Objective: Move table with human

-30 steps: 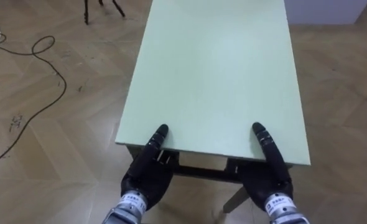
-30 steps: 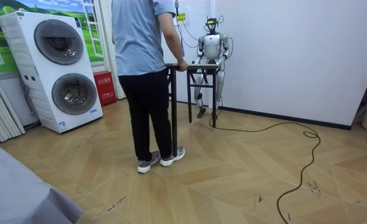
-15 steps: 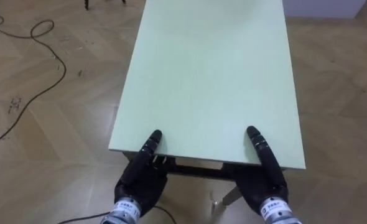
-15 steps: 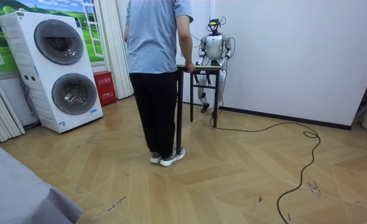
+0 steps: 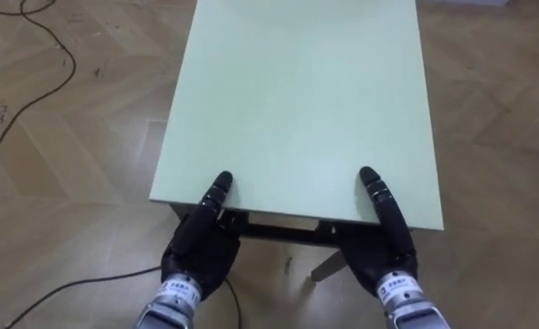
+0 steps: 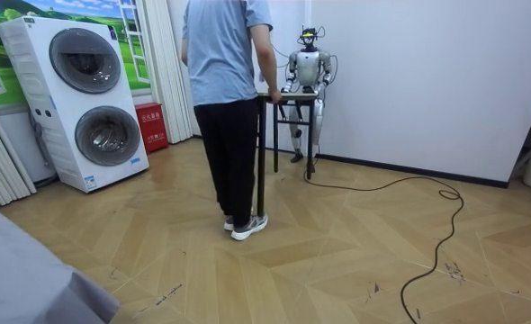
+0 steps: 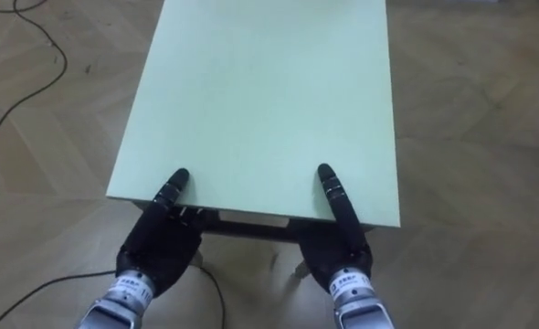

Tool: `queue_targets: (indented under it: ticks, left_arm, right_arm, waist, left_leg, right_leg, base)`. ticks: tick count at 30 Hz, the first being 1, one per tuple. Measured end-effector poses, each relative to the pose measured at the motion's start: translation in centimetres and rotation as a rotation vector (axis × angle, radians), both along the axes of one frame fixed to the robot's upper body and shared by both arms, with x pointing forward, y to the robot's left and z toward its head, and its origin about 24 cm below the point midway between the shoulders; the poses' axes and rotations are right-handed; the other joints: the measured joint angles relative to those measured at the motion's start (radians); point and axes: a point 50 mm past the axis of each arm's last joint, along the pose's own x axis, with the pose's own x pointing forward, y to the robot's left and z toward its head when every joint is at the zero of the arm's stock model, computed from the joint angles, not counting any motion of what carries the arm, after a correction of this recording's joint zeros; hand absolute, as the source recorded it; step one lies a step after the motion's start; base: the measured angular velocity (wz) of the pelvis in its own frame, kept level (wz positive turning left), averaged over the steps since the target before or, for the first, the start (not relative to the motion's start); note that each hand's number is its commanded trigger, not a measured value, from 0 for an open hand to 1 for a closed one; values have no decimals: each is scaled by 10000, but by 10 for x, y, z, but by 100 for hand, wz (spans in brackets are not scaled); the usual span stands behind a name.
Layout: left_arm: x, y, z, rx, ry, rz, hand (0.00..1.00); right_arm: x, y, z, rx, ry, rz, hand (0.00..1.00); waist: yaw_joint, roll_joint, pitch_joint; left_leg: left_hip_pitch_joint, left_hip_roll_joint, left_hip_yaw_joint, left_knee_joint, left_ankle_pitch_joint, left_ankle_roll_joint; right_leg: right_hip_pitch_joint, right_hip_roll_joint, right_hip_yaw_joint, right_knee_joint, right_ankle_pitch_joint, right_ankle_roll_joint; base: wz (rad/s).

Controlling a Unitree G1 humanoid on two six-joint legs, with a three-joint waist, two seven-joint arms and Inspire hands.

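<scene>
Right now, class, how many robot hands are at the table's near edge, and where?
2. The left robot hand is at the near edge of the table, by its left corner; the right robot hand at the same edge, nearer the right corner.

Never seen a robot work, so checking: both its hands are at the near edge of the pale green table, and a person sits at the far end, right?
Not quite: the person stands at the far end, holding the table, as the room view shows. The rest holds: the robot's left hand and right hand are at the table's near edge.
</scene>
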Motion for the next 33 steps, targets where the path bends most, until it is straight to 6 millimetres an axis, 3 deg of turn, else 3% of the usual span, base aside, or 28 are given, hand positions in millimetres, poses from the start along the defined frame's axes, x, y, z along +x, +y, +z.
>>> queue_targets:
  ticks: [6, 8, 9, 10, 11, 12, 14, 15, 19, 22, 25, 28, 29, 30, 31, 32, 33]
  left_arm:
    - [-5, -1, -4, -23, 288, -109, 100]
    - [-7, -2, -5, -40, 351, -144, 100]
    - [-7, -1, -5, -29, 359, -116, 100]
    - [-9, 0, -6, -44, 423, -71, 100]
    - [-14, 1, -9, -91, 544, -13, 100]
    - [-18, -1, -11, -140, 650, -39, 100]
    - [-20, -5, -11, -267, 623, -149, 100]
    - [-20, -6, -11, -318, 611, -163, 100]
    - [-20, -9, -11, -430, 718, -170, 100]
    - [-21, -9, -11, -529, 762, -138, 100]
    - [-23, -8, -12, -502, 827, -132, 100]
    - [-23, -8, -12, -528, 820, -109, 100]
    - [-23, -8, -13, -529, 863, -79, 100]
    - [-24, -7, -14, -479, 884, -11, 100]
    - [-24, -6, -14, -476, 820, 77, 100]
    - [-23, -5, -13, -475, 751, 185, 100]
    - [-22, -6, -14, -494, 763, 163, 100]
  right_arm:
    - [-5, -3, -3, -165, 166, -2, 100]
    - [-5, -4, -3, -284, 133, -2, 100]
    - [-5, -4, -3, -379, 110, 30, 100]
    - [-4, -5, -2, -636, 50, 154, 100]
    - [-5, -4, -3, -713, 81, 262, 100]
    - [-7, -6, -4, -806, 135, 298, 100]
    - [-6, -10, -1, -902, 32, 223, 100]
    - [-5, -11, 0, -906, -24, 191, 100]
    - [-2, -13, 3, -1262, -176, 210, 100]
    - [0, -13, 4, -1357, -261, 235, 100]
    - [-1, -12, 3, -1522, -247, 281, 100]
    - [-1, -11, 4, -1477, -342, 263, 100]
    - [-1, -11, 3, -1455, -312, 243, 100]
    - [-2, -11, 2, -1436, -236, 234, 100]
    - [-2, -9, 2, -1403, -272, 257, 100]
    - [0, -6, 3, -1359, -356, 302, 100]
    - [0, -4, 3, -1344, -369, 310, 100]
  waist:
    - [34, 429, -17]
    - [22, 527, -37]
    - [34, 551, -42]
    - [38, 567, -47]
    - [42, 605, -52]
    - [33, 716, -110]
    - [-148, 908, -97]
    - [-215, 934, -88]
    - [-301, 959, -90]
    - [-236, 953, -81]
    - [-233, 827, -1]
    - [-89, 808, 9]
    - [-9, 876, 47]
    - [63, 937, 56]
    - [102, 953, 67]
    - [123, 935, 57]
    - [99, 989, 93]
  left_leg:
    - [61, 116, -430, -145, 477, -223]
    - [178, -132, -861, -970, 1154, -456]
    - [226, -223, -1046, -1204, 1317, -594]
    - [303, -280, -1368, -992, 1195, -762]
    - [501, -167, -1407, -2, 437, -874]
    - [781, -19, -1416, 739, -249, -991]
    - [1112, 33, -1732, 775, -784, -1188]
    - [1142, -81, -1872, 535, -779, -1181]
    - [1597, -482, -2159, -729, -571, -1013]
    - [1643, -601, -2338, -877, -534, -1007]
    - [1894, -676, -2419, -1136, -484, -1000]
    - [1950, -793, -2547, -1358, -470, -976]
    - [2159, -779, -3188, -1597, -440, -989]
    - [2218, -686, -4126, -1593, -410, -1048]
    - [2199, -654, -4540, -1595, -408, -1064]
    - [2142, -680, -4858, -1590, -485, -1195]
    - [2174, -704, -4996, -1602, -574, -1307]
  right_leg:
    - [161, 369, -468, -48, 154, -320]
    - [168, 447, -805, -398, 333, -566]
    - [168, 443, -953, -511, 419, -638]
    - [205, 239, -1493, -619, 486, -719]
    - [416, 139, -2081, -774, 538, -712]
    - [576, 171, -2487, -899, 567, -708]
    - [649, 296, -2821, -801, 558, -720]
    - [614, 321, -2857, -772, 557, -720]
    - [469, 253, -2439, -450, 545, -699]
    - [440, 217, -2259, -332, 535, -682]
    - [522, 155, -1947, -285, 518, -648]
    - [453, 109, -1971, -69, 501, -598]
    - [-124, 20, -1838, 1098, 467, -418]
    - [-728, 215, -943, 1310, 287, -371]
    - [-991, 327, -560, 825, 312, -419]
    - [-1545, 301, -62, -242, 1023, -478]
    - [-1728, 197, -48, -228, 1829, -680]
  base:
    - [14]
    - [17]
    - [0]
    - [-7]
    - [-5]
    - [0]
    - [33]
    - [47]
    - [29]
    - [15]
    - [17]
    - [1]
    - [-11]
    - [-10]
    - [0]
    - [16]
    - [57]
